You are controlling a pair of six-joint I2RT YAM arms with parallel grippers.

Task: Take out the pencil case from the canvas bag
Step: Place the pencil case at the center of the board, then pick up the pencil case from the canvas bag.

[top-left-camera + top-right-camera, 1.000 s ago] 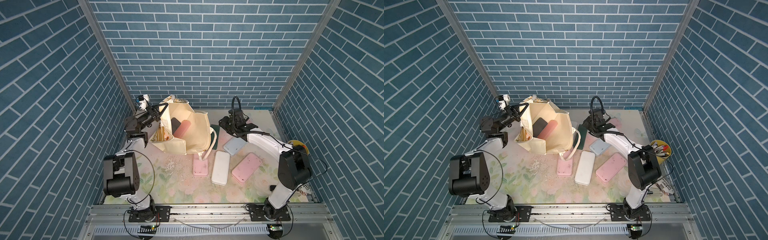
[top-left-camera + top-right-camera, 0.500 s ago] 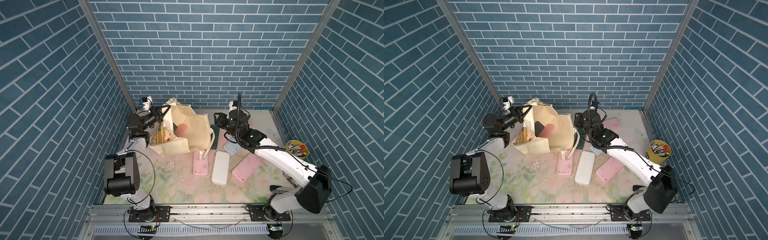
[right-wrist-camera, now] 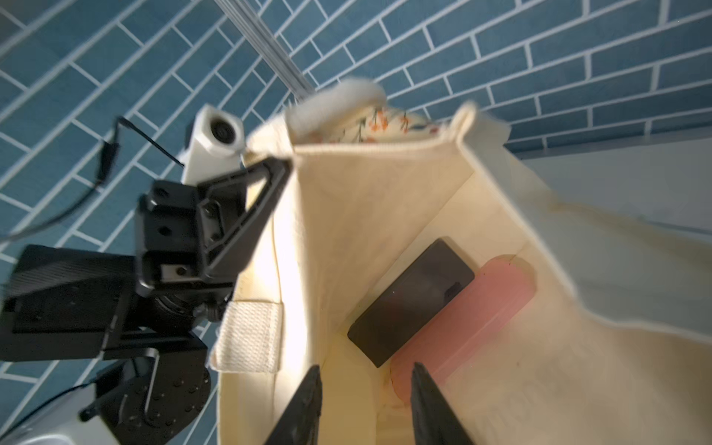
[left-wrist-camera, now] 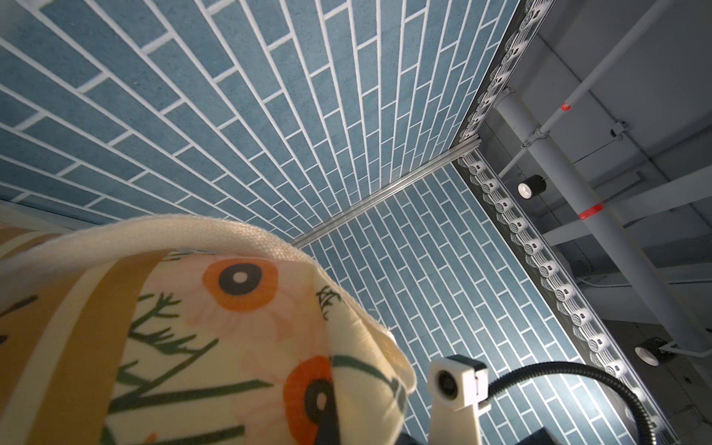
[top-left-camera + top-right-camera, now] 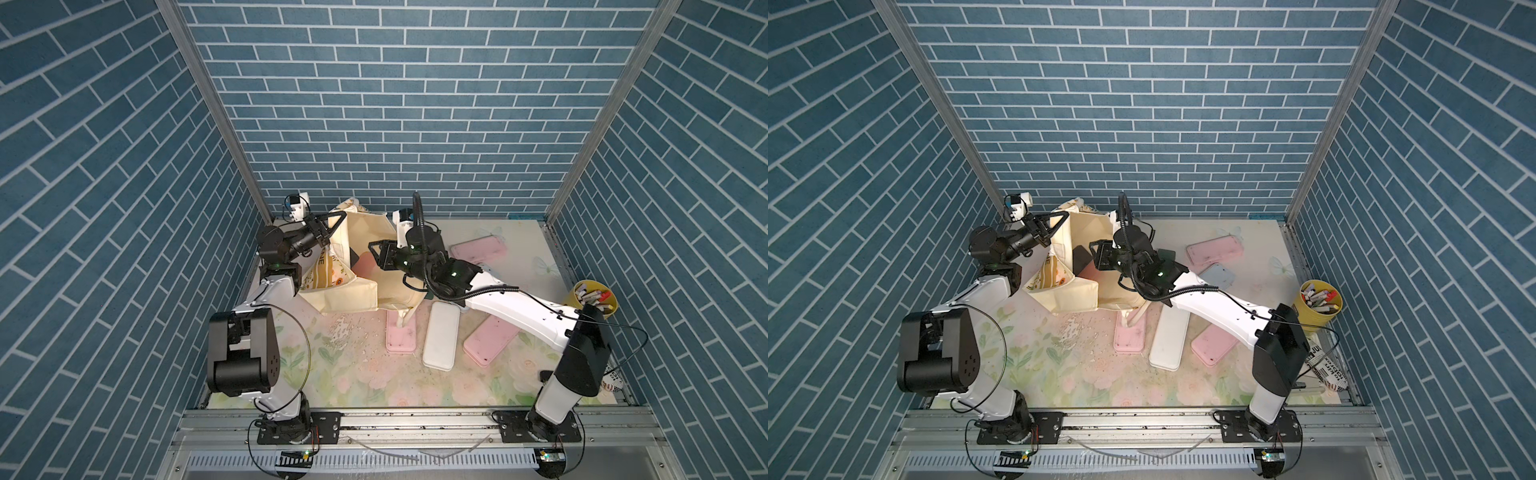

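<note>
The left pincer (image 5: 331, 225) is clamped on the rim of the canvas bag (image 5: 353, 293), which stands open at the far left of the tabletop (image 5: 374, 374). The right pincer (image 3: 366, 368), jaws narrowly parted and empty, points into the bag at the pink pencil case (image 3: 477, 312), which lies beside a dark flat object (image 3: 412, 300).

Top views bright, even, sharp. Rt wrist motion-blurred, glare on canvas bag (image 3: 385, 215); lt wrist foreground soft.

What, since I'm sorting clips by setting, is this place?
Probably a robot test booth: brick-print walls, left arm and right arm bolted to a metal rail, bare pipes overhead.
</note>
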